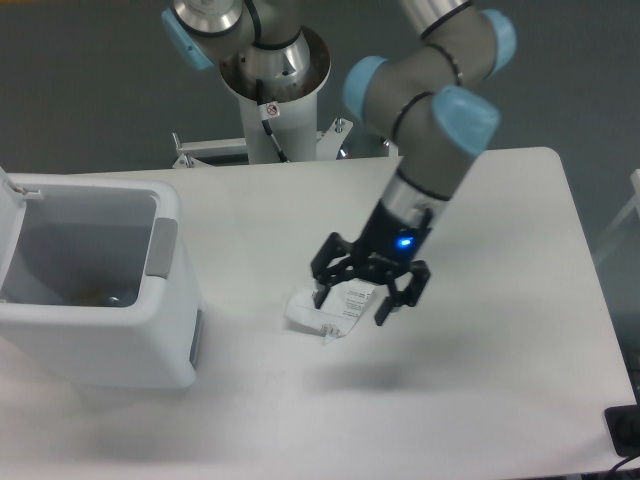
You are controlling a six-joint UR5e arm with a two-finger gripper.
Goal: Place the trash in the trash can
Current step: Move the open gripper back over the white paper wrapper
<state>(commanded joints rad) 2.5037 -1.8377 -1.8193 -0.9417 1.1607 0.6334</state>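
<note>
The black two-finger tool hangs released, fingers spread over the flat crumpled white wrapper on the smooth white worktop; the boxy white plastic bin stands left.

The arm descends from a grey base column at the top centre of the frame, its grey links joined by light-blue caps, and bends at an elbow in the upper right. From there the forearm and wrist run down and to the left toward mid-frame. A small blue light glows on the black wrist body. The gripper points downward just right of centre, its two black fingers spread apart with a clear gap between them.
</note>
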